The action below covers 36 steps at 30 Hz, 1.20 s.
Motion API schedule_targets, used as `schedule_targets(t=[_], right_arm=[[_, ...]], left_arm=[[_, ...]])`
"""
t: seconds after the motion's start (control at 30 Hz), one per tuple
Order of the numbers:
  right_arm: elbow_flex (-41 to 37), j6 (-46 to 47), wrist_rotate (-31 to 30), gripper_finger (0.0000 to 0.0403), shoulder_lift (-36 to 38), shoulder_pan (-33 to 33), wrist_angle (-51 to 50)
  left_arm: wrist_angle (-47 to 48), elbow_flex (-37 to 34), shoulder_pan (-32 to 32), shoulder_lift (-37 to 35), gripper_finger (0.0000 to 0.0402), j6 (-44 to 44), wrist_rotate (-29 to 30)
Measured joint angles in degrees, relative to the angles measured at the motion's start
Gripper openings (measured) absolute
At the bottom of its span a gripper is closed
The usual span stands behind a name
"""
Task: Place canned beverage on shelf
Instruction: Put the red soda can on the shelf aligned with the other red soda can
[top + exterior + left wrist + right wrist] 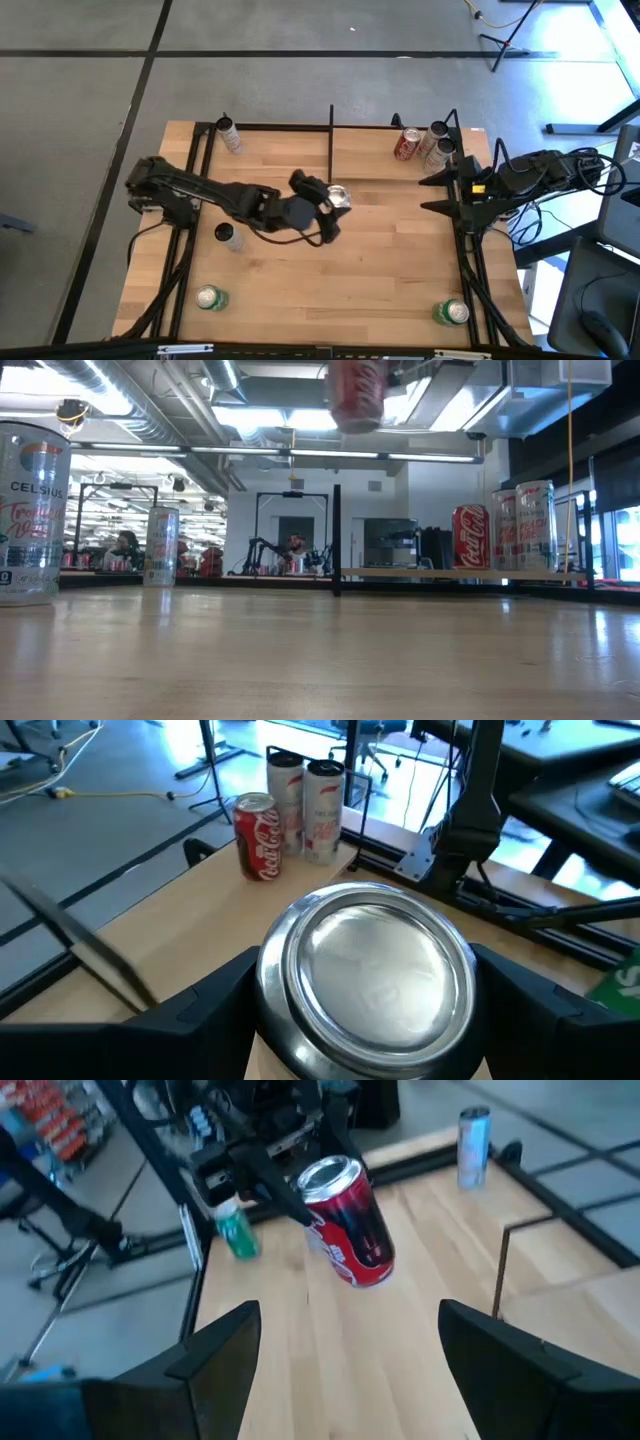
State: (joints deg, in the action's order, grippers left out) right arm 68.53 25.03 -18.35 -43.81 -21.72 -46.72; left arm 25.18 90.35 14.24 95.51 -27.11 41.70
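Note:
My left gripper (pixel 330 200) is over the middle of the table, shut on a red soda can (pixel 352 1225) that hangs tilted, clear of the tabletop; the can shows high up in the low view (pixel 355 395). The shelf (pixel 300 150), a light board framed by black rods, lies along the far edge. Standing on it are a red cola can (pixel 407 146) and two pale cans (pixel 437 142) at its right end, and one pale can (pixel 228 135) stands on the table to its left. My right gripper (pixel 425 193) waits open and empty at the table's right side. My left gripper pinches the red can's side wall just below its silvery upper end (pixel 365 960), one finger (pixel 200 1010) on each side. The fingers slant down from the table's left. The can hangs below them, lifted clear, with its lower end tipped away from the arm.
A pale Celsius can (pixel 228 236) stands left of centre under my left arm. Green cans stand at the near left (pixel 210 297) and near right (pixel 452 312) corners. A black rod (pixel 331 140) marks the shelf's left end; the bare board lies between that rod and the cola can.

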Motion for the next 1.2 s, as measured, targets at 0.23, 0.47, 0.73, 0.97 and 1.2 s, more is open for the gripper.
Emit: schedule_targets(t=[0.23, 0.47, 0.73, 0.97, 1.2], right_arm=[[0.0, -0.2, -6.6, 0.0289, -4.1, 0.0, 8.2], [0.0, -5.8, -9.5, 0.0289, -13.4, 0.1, 21.7], [0.0, -11.7, -3.1, 0.0316, -27.9, 4.1, 41.6], [7.3, -13.3, -6.3, 0.0392, -35.5, 5.6, 47.3], [12.3, -14.6, -5.4, 0.0382, -40.4, 7.1, 47.7]], left_arm=[[-4.6, -12.3, -0.3, -12.3, 0.027, 0.4, -1.9], [-23.7, -28.0, -2.1, -26.2, 0.027, 1.8, -8.9], [-51.8, -37.9, -6.5, -31.3, 0.027, -3.1, -26.4], [-54.3, -36.8, -6.7, -31.4, 0.027, -4.9, -29.0], [-58.6, -36.7, -6.8, -31.5, 0.027, -5.8, -25.5]])
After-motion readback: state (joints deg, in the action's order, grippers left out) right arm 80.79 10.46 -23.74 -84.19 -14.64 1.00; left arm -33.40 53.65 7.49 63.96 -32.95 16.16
